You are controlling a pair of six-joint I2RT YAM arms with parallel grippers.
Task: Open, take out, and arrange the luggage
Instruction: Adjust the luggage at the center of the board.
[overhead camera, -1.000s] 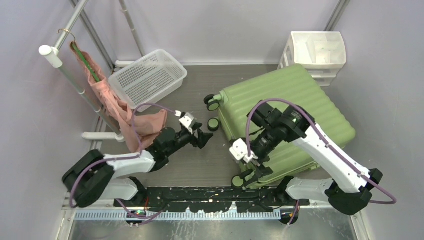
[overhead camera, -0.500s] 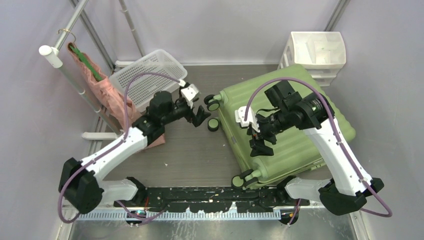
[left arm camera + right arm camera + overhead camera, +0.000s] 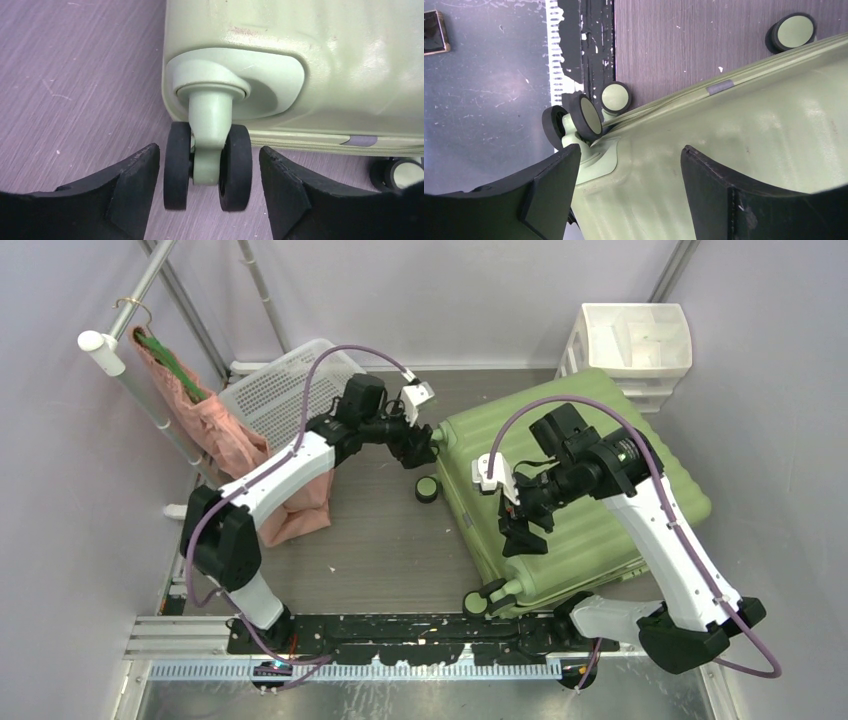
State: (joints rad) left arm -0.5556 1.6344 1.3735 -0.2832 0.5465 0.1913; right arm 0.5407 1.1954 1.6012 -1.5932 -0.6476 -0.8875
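Luggage first: the large light-green ribbed hard-shell suitcase (image 3: 580, 545) lies flat and closed on the grey wood-grain tabletop (image 3: 380, 540), filling the right half, its wheeled end facing left.

My left arm reaches out to the far wheeled corner. On the wrist camera I've got the left gripper (image 3: 207, 165) with its jaws apart, one black finger either side of the twin black caster wheel (image 3: 177, 165). There's a sliver of gap on each side, so nothing is pinched.

Over to the right gripper (image 3: 629, 165): it hangs above the top shell near the wheeled edge, jaws spread, only green plastic between them. Whether the tips touch the shell, I can't tell.

Behind the left arm sits the white mesh plastic basket (image 3: 285, 390). The white plastic drawer unit (image 3: 635, 340) stands just beyond the suitcase, back right. A pink cloth (image 3: 225, 440) hangs from the rack on the left.
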